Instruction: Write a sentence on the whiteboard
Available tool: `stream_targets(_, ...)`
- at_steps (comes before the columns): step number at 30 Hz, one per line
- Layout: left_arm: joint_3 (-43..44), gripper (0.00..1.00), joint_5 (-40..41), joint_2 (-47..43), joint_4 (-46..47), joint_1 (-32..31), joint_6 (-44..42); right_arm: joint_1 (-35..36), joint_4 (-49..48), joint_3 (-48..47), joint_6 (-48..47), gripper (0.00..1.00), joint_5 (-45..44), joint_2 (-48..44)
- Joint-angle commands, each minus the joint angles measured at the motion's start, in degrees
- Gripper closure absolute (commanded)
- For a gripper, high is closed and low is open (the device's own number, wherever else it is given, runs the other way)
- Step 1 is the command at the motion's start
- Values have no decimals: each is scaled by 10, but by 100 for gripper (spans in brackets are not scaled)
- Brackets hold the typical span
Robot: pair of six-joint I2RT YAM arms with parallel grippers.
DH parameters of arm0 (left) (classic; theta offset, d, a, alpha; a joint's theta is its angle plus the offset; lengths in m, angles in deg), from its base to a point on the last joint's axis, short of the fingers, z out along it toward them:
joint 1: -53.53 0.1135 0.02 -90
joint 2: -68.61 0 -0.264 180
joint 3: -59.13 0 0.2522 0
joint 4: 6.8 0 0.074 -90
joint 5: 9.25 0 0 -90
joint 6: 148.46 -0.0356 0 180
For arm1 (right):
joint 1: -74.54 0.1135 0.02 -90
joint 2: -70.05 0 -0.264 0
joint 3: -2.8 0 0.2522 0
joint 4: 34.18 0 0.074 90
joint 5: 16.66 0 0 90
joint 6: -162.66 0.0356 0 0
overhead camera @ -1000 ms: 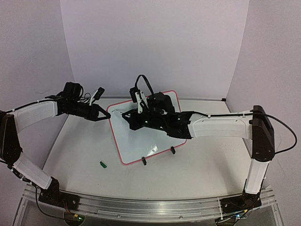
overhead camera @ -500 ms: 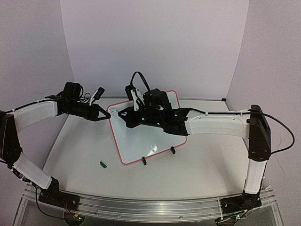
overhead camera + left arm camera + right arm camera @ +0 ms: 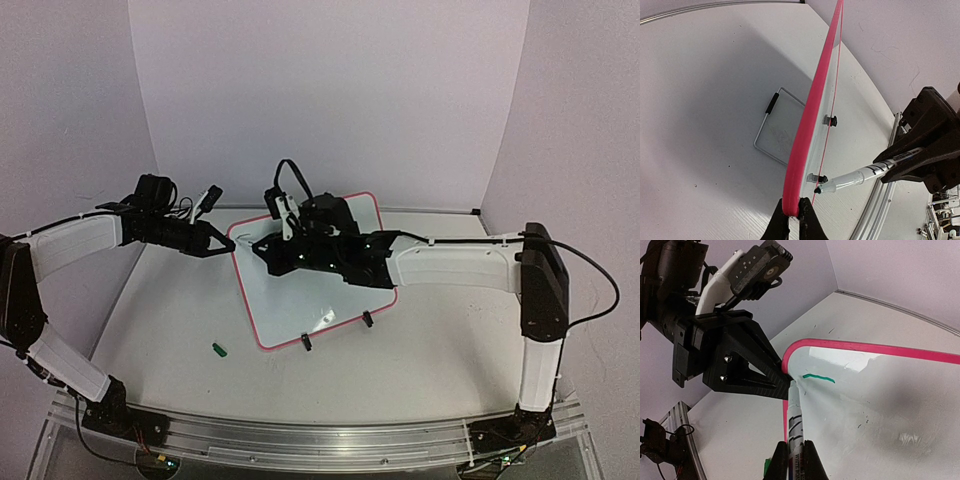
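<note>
On the whiteboard (image 3: 300, 305), resting on the table (image 3: 440, 350) with its corner pinched by the left gripper (image 3: 793, 214), the sentence (image 3: 818, 377) seemingly amounts to one short green stroke, beside the marker (image 3: 794, 412) clamped in the right gripper (image 3: 795, 459).

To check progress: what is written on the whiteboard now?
One short green stroke near the whiteboard corner, by the marker tip. In the top view, the right arm covers that area.

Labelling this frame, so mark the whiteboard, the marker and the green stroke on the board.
whiteboard (image 3: 290, 300), top external view, bare white face near its front edge.
marker (image 3: 794, 422), right wrist view, printed barrel below the tip.
green stroke (image 3: 818, 377), right wrist view, middle of the line.
</note>
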Motion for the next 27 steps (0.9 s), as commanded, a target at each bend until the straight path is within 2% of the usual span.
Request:
stream_targets(1, -7, 100, 18, -4, -12, 0, -33, -3, 2, -27, 6, 100, -13, 12)
stream_targets(10, -6, 100, 18, -5, -12, 0, -34, -4, 4, -12, 11, 100, -22, 5)
stream_targets(27, -5, 100, 19, -3, -14, 0, -34, -3, 3, 85, 31, 100, 33, -44)
